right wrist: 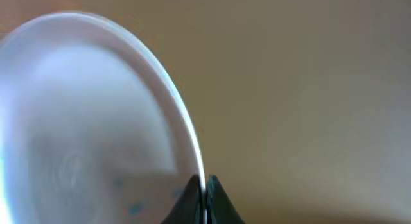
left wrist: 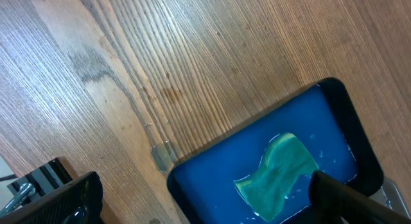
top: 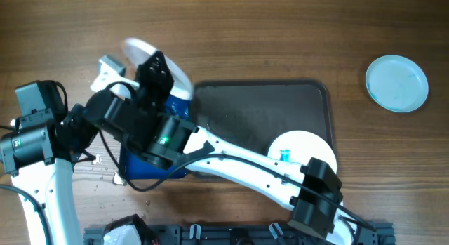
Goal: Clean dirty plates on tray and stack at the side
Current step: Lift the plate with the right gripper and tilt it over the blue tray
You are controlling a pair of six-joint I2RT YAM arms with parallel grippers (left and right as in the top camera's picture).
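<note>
Overhead, the first plate [top: 139, 50] is seen at the far left of the table [top: 280, 34], lifted and tilted, just beyond the far-left corner of the tray [top: 259, 108]. Its rim is pinched between the closed fingers of the right gripper [top: 156, 68]. In the right wrist view the same plate [right wrist: 96, 121] is shown close up. It fills the left half of the picture, its thin rim is clamped at the meeting fingertips of the right gripper [right wrist: 204, 190], and faint blue specks are visible low on its face.

The second plate [top: 309, 150] lies flat in the near-right corner of the tray, with a small blue smear [top: 284, 155] toward its left side. Part of it is covered by the right arm. The third plate [top: 397, 83] lies on the bare table at the far right, well apart from the tray, and its face is tinted pale blue.

The right arm is stretched from its base at the near right diagonally across the tray's near-left part to the far left, with the wrist turned away from the base. Beneath its forearm, just left of the tray, a blue tray [top: 144, 171] is partly hidden.

In the left wrist view the blue tray [left wrist: 212, 179] is seen from above with a crumpled teal-green piece [left wrist: 279, 176] lying in it; whether that is cloth or sponge cannot be told. The left gripper [left wrist: 204, 185] is held above the blue tray's edge with its jaws spread wide and nothing between them. The left arm rises along the left edge of the table.
</note>
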